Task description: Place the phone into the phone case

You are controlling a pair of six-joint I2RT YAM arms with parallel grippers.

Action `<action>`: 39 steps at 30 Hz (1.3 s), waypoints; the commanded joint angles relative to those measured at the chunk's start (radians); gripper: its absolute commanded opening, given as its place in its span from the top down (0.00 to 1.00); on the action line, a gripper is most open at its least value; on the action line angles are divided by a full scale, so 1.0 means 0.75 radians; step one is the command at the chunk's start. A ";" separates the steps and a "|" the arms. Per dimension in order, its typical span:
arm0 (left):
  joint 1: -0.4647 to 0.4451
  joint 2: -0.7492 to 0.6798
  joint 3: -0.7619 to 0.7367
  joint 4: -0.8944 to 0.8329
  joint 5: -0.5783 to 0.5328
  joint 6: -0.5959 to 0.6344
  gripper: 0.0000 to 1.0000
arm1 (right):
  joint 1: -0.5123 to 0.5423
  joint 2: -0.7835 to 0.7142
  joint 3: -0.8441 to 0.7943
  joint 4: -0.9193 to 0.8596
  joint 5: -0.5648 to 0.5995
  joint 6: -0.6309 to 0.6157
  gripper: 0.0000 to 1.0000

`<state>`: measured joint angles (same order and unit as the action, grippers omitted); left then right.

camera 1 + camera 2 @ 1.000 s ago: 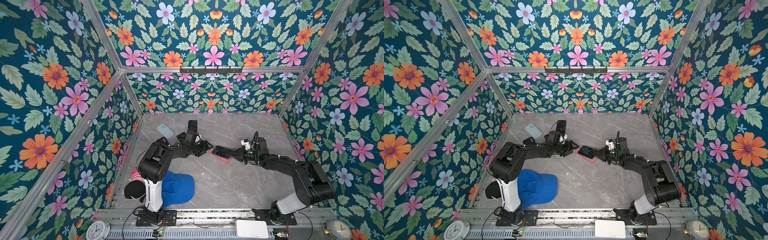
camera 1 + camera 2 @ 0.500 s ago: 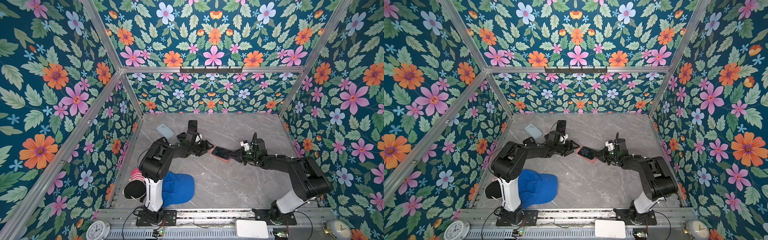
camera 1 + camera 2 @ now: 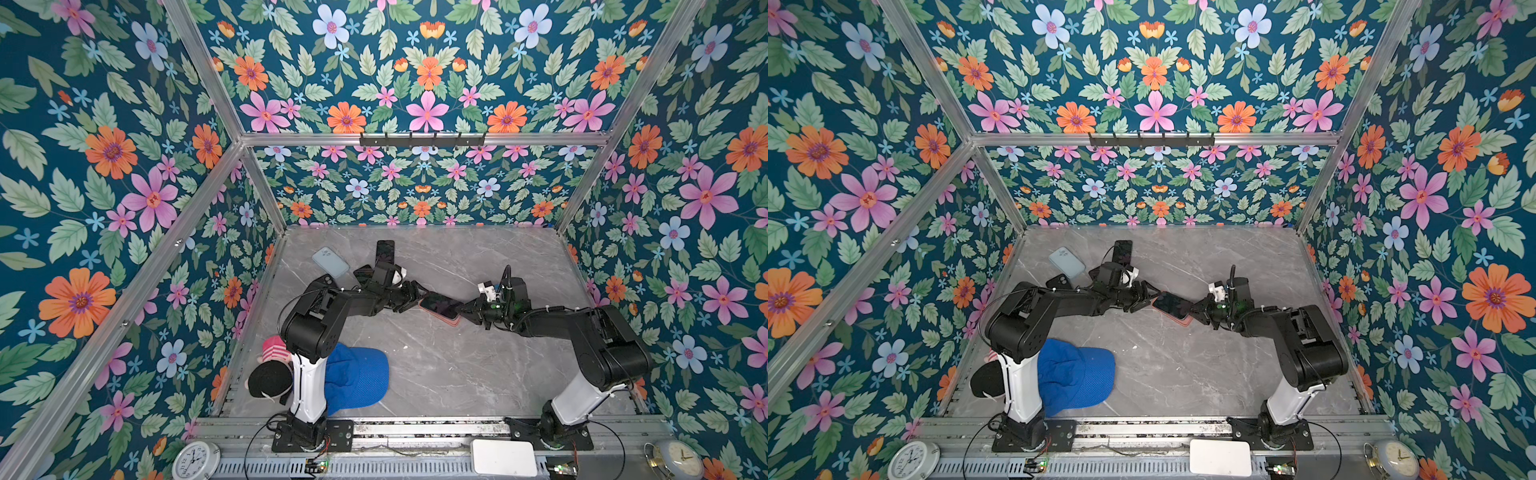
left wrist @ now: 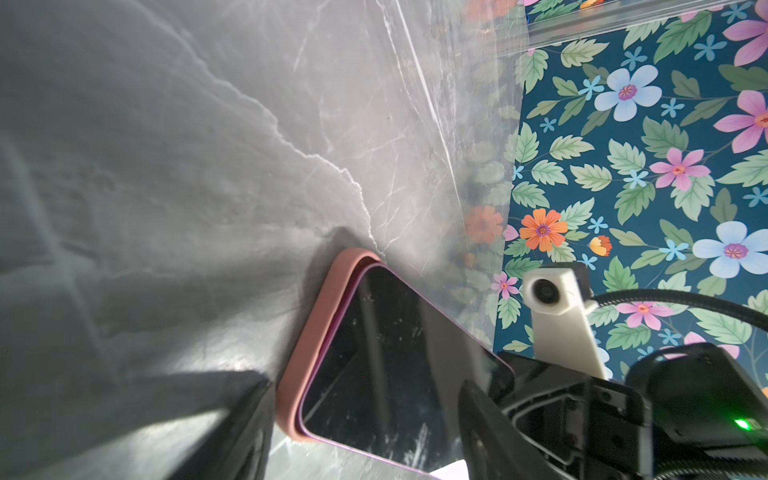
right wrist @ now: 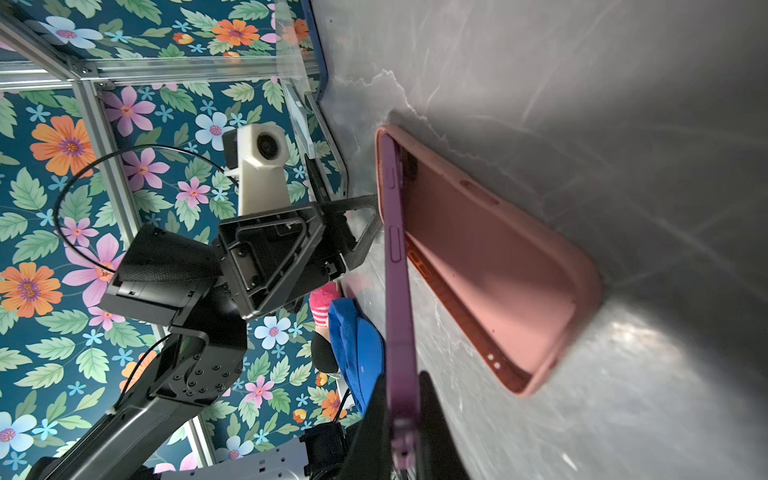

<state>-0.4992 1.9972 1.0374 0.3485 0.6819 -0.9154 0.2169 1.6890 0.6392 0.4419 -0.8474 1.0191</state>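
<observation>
Right hand [image 5: 401, 419] of mine is pinched tight on one short end of the phone [image 5: 397, 257], a slim slab with purple sides and a dark screen. It tilts: its far end sits in the pink phone case [image 5: 490, 266], while my end is lifted off it. The case lies open side up on the grey table [image 3: 457, 374], near the middle. My left hand [image 3: 417, 297] stands spread wide at that far end; I cannot tell whether it touches. Well apart lie a blue cap [image 3: 357, 378], a pale blue phone [image 3: 330, 262] and a black phone [image 3: 385, 251].
</observation>
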 commanded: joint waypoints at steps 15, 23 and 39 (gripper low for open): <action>-0.022 -0.008 -0.027 -0.054 -0.019 -0.003 0.30 | 0.001 0.061 0.028 -0.022 -0.025 0.020 1.00; -0.028 -0.010 -0.026 -0.054 -0.023 -0.006 0.31 | 0.001 0.072 0.037 -0.053 -0.025 0.007 1.00; -0.032 -0.016 -0.019 -0.049 -0.025 -0.006 0.30 | -0.001 0.110 0.049 -0.049 -0.043 0.000 0.85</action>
<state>-0.5175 1.9862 1.0237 0.3656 0.6415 -0.9176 0.2123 1.7638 0.6735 0.4442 -0.8925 1.0176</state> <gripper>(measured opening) 0.695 0.133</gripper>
